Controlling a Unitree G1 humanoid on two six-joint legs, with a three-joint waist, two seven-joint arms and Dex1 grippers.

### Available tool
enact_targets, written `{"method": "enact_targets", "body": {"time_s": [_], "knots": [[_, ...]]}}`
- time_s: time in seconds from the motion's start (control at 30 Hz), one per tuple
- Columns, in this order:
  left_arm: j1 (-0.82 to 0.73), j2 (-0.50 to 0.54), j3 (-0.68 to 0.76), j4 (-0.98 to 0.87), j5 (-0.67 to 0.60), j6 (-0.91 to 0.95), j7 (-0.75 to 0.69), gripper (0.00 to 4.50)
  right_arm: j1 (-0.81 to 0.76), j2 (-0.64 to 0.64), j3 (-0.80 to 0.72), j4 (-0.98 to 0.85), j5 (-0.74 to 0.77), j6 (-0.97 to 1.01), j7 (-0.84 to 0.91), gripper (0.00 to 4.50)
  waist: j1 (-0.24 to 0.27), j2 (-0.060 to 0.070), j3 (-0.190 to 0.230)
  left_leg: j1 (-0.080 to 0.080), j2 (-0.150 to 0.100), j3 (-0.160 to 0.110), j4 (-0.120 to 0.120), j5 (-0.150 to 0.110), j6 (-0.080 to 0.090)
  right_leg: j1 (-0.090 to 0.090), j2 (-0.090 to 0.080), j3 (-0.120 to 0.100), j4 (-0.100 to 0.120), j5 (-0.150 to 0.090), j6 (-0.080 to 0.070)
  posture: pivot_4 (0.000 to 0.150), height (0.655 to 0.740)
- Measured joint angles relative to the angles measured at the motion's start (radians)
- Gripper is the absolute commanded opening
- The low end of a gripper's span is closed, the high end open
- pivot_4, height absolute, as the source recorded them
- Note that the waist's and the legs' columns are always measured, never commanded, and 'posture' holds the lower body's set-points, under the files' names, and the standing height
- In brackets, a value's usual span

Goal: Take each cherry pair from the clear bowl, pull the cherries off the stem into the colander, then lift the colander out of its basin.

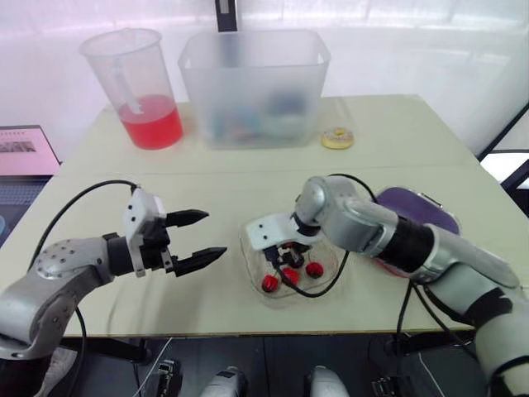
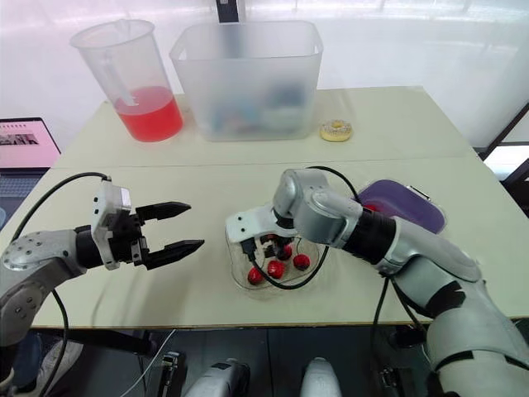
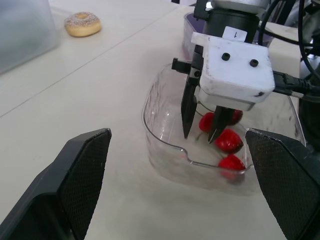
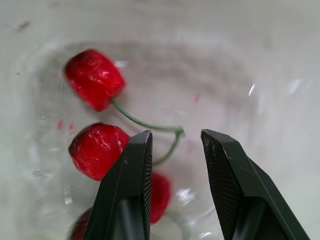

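The clear bowl (image 1: 250,248) sits near the table's front edge with several red cherries (image 1: 290,275) in it. My right gripper (image 1: 289,260) points down into the bowl, partly closed, with its fingertips just above the cherries. In the right wrist view a cherry pair (image 4: 95,85) on a green stem (image 4: 145,124) lies just past the partly closed fingers (image 4: 131,175), and nothing is between them. My left gripper (image 1: 215,234) hovers open and empty to the left of the bowl. The purple colander (image 1: 430,211) in its basin stands to the right, partly hidden behind my right arm.
At the back stand a pitcher of red liquid (image 1: 145,91) and a frosted tub (image 1: 252,87), with a doughnut (image 1: 337,138) to the tub's right. A screen (image 1: 25,150) sits off the table's left side. A black cable loops over the bowl.
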Motion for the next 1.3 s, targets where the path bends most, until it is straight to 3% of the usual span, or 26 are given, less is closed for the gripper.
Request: {"method": "enact_targets", "body": {"time_s": [0.37, 0.53, 0.67, 1.3], "knots": [[-0.033, -0.003, -0.027, 0.013, -0.001, 0.001, -0.014, 4.50, -0.009, 0.002, -0.114, 0.031, 0.024, 0.055, 0.051, 1.60, -0.012, 0.000, 0.000, 0.000, 0.000, 0.000, -0.001, 0.000, 0.000, 0.000, 0.000, 0.000, 0.000, 0.000, 0.000, 0.150, 0.7400], [-0.040, -0.002, -0.026, 0.031, 0.000, 0.001, -0.025, 4.50, -0.024, -0.051, -0.168, -0.099, 0.088, 0.159, 0.116, 1.60, -0.009, 0.000, 0.000, 0.000, 0.000, -0.001, 0.000, 0.000, 0.000, 0.000, 0.000, 0.000, 0.000, 0.000, 0.000, 0.150, 0.7400], [-0.043, -0.002, -0.027, 0.032, 0.000, 0.002, -0.034, 4.50, 0.000, -0.080, -0.164, -0.197, 0.115, 0.212, 0.127, 1.60, -0.010, 0.000, 0.000, 0.000, 0.000, -0.001, 0.000, 0.000, 0.000, 0.000, 0.000, 0.000, 0.000, 0.000, 0.000, 0.150, 0.7400], [-0.067, 0.018, -0.044, 0.032, 0.001, 0.024, -0.046, 4.50, 0.065, -0.119, -0.046, -0.245, 0.101, 0.231, 0.065, 1.60, -0.011, 0.000, 0.000, 0.000, 0.000, 0.000, -0.001, 0.000, 0.000, 0.000, 0.000, 0.000, 0.000, 0.000, 0.000, 0.150, 0.7400]]}}
